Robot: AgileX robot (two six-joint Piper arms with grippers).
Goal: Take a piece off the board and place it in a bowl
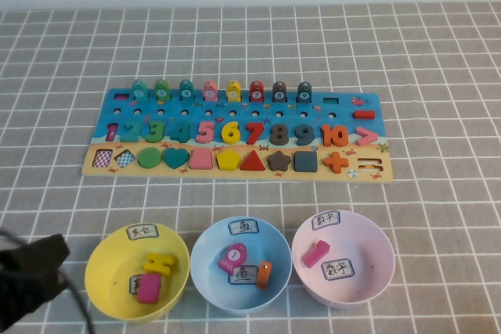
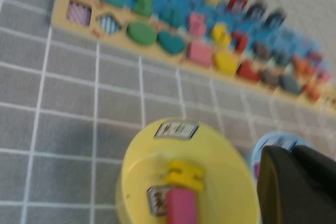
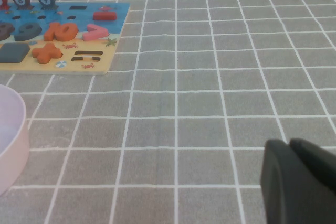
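From the high camera I see the board (image 1: 235, 132) lying across the middle of the grey gridded worktop (image 1: 438, 60), with the teal 2 (image 1: 130, 130) seated in its number row between the empty purple slot for the 1 and the green 3 (image 1: 154, 131). Three bowls sit in a row nearer to me: yellow bowl (image 1: 106, 260) on the left, blue bowl (image 1: 207, 252) in the middle, pink bowl (image 1: 368, 248) on the right. The pink bowl holds one pink piece (image 1: 315, 253). The yellow bowl has a yellow piece and a pink one; the blue one has a pink and an orange piece. My left hand (image 1: 31, 267) hangs low at the near left corner, just beside the yellow bowl, pinched closed and holding nothing. My right hand (image 3: 299, 182) appears only on its own wrist camera, over bare worktop well apart from the board; its black fingers sit together, empty.
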